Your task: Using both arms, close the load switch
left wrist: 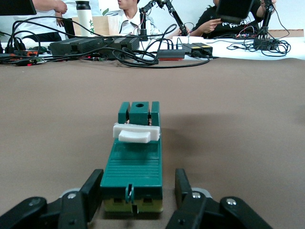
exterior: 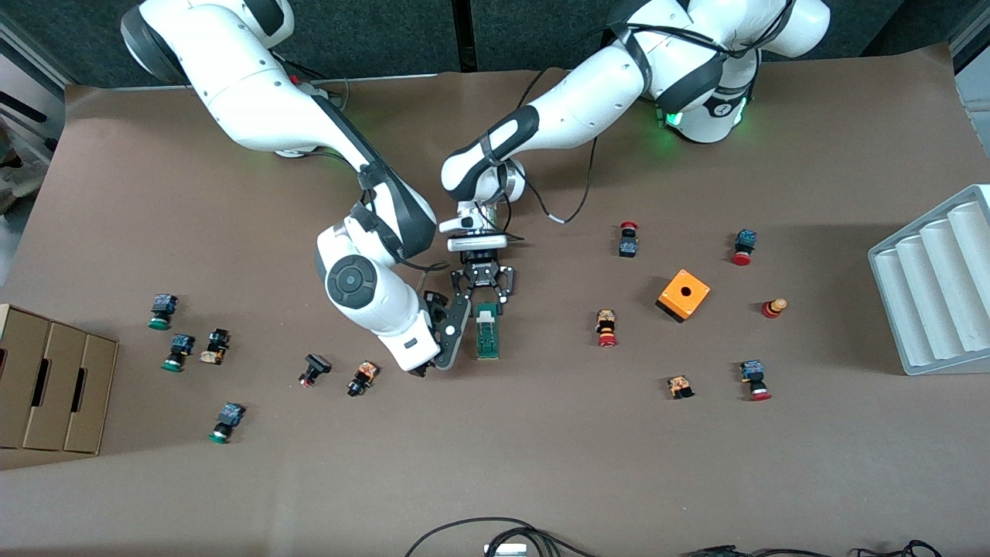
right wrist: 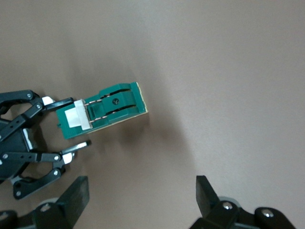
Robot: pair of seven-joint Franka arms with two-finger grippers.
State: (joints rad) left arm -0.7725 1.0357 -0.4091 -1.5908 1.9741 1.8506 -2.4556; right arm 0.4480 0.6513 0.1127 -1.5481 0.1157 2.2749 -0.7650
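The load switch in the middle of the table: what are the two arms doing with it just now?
The left gripper is part open around the end of the green load switch, which lies flat on the brown table, its white handle showing on top. The right gripper hangs open just beside the switch, toward the right arm's end of the table, holding nothing. Small push buttons and an orange box lie scattered around, untouched.

Left gripper (exterior: 485, 303) fingers part open, right gripper (exterior: 447, 338) spread wide
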